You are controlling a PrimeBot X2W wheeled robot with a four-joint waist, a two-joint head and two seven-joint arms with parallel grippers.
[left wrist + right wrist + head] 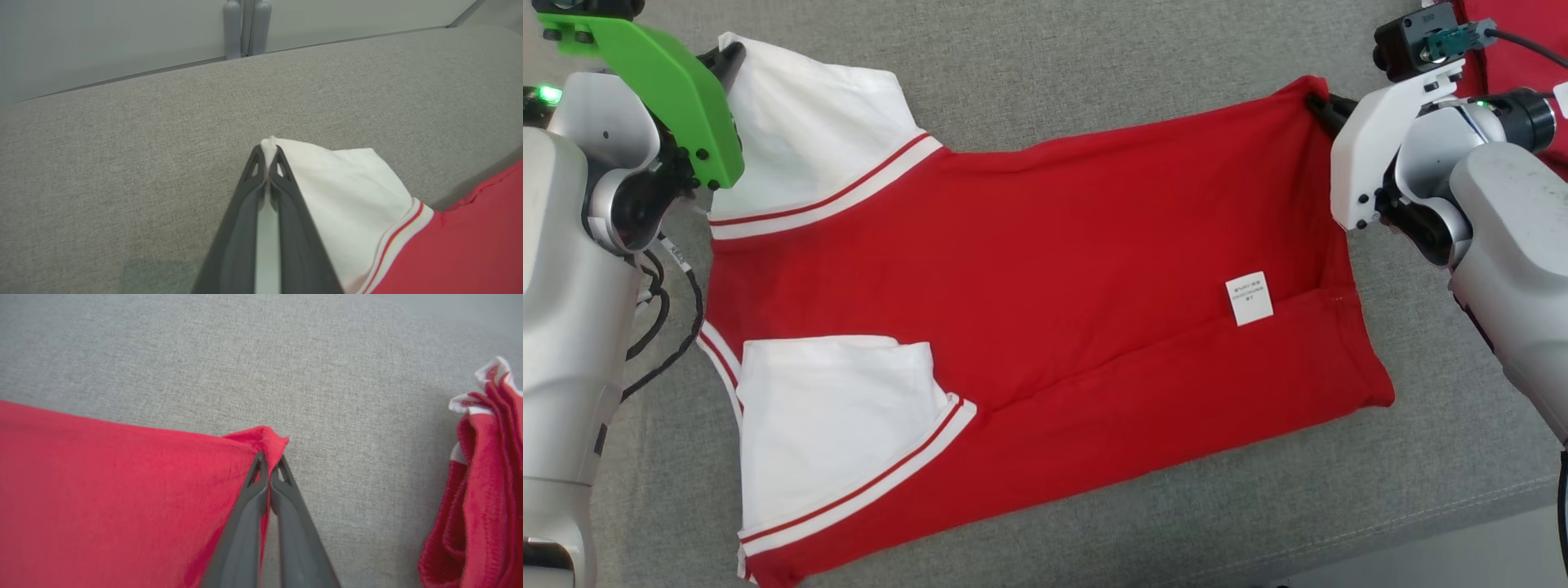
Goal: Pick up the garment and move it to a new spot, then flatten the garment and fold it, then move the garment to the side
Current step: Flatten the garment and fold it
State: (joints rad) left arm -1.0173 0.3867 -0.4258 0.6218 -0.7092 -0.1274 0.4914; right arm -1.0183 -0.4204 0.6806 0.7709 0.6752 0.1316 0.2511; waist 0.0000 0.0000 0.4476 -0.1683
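Note:
The garment [1029,269] is a red shirt with white, red-striped sleeves, spread flat on the grey cushion with a small white label showing. My left gripper [731,59] is at its far left corner, shut on the tip of the white sleeve [347,192]; the pinched cloth pokes out between the fingertips of the left gripper [269,153]. At the far right, my right gripper [1319,106] is shut on the red hem corner [261,439], and the wrist view has the right gripper [269,459] with red fabric bunched at its tips.
A second pile of red cloth with white trim [478,490] lies to the right of the garment, seen also as the red pile [1519,57]. The cushion's front edge [1445,514] runs along the lower right. A wall and a grey post [247,26] stand behind the cushion.

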